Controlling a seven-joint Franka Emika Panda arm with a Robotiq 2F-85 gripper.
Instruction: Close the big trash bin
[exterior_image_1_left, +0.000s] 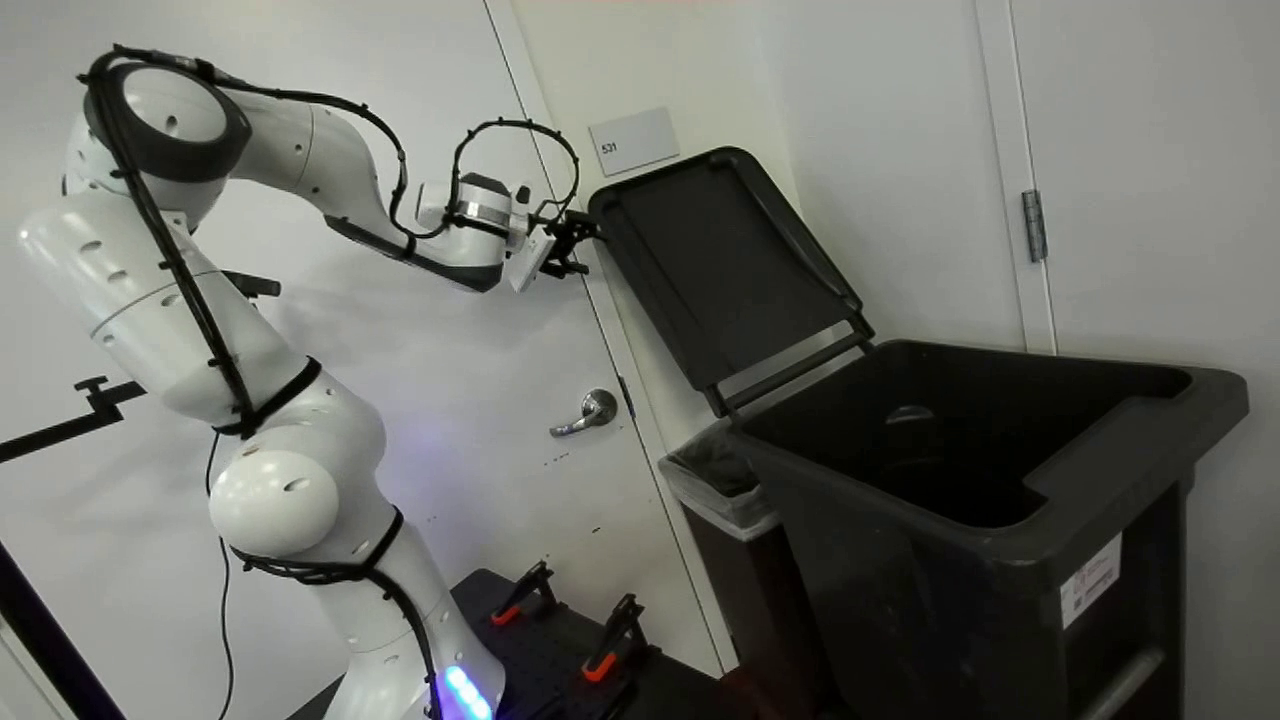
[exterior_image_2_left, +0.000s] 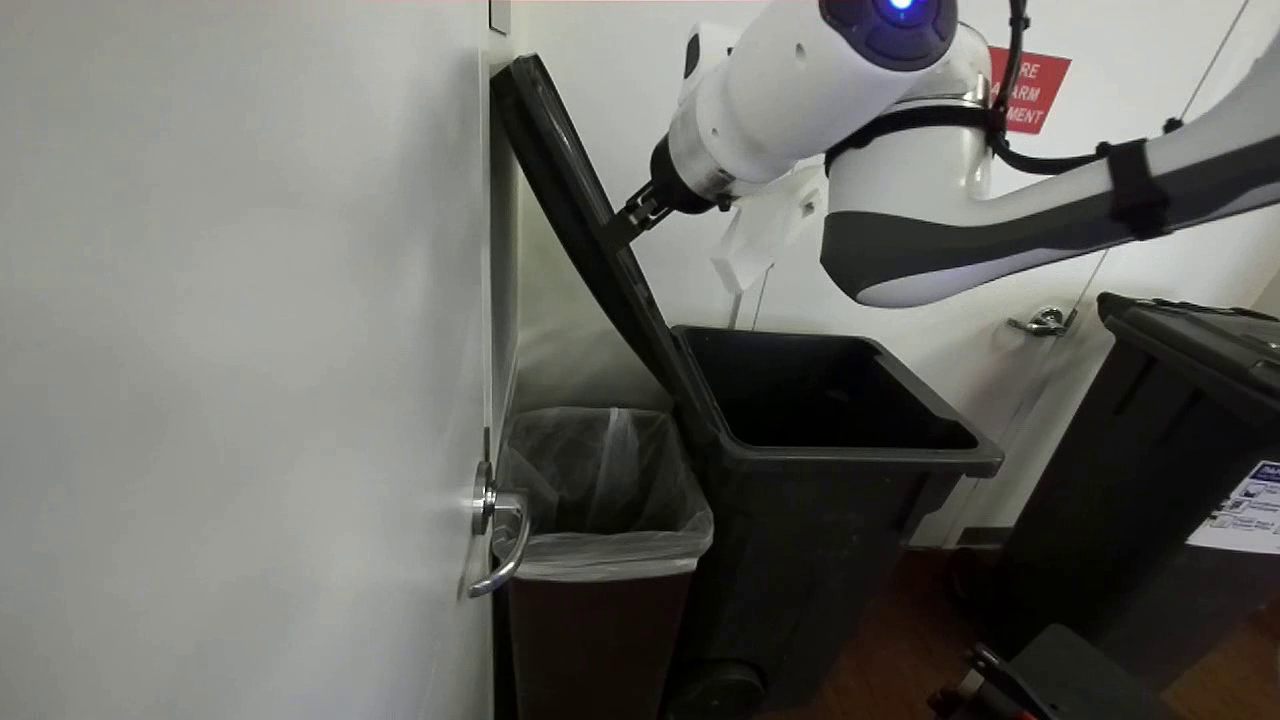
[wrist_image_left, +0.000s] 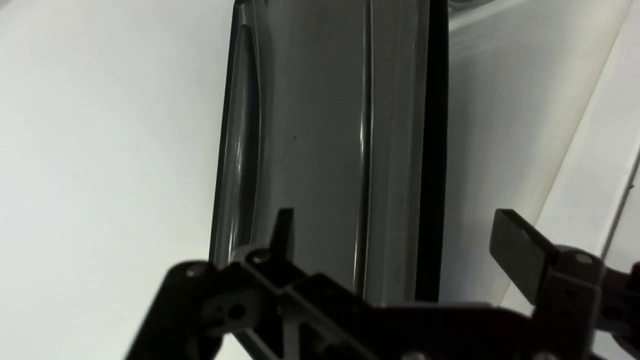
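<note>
I am holding my pincer (wrist_image_left: 393, 225) spread wide near the upper part of the raised lid (exterior_image_1_left: 730, 260); in the wrist view a lid edge is showing between my fingers (wrist_image_left: 519, 252), though I cannot tell whether they are touching it. The big trash bin (exterior_image_1_left: 900, 600) is standing open below, its lid tilting back above a smaller lined bin (exterior_image_2_left: 600, 640).

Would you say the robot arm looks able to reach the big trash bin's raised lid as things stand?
Probably yes: the open gripper is close to the lid, its fingers appearing either side of one edge in the wrist view; nothing visible blocks the way.
</note>
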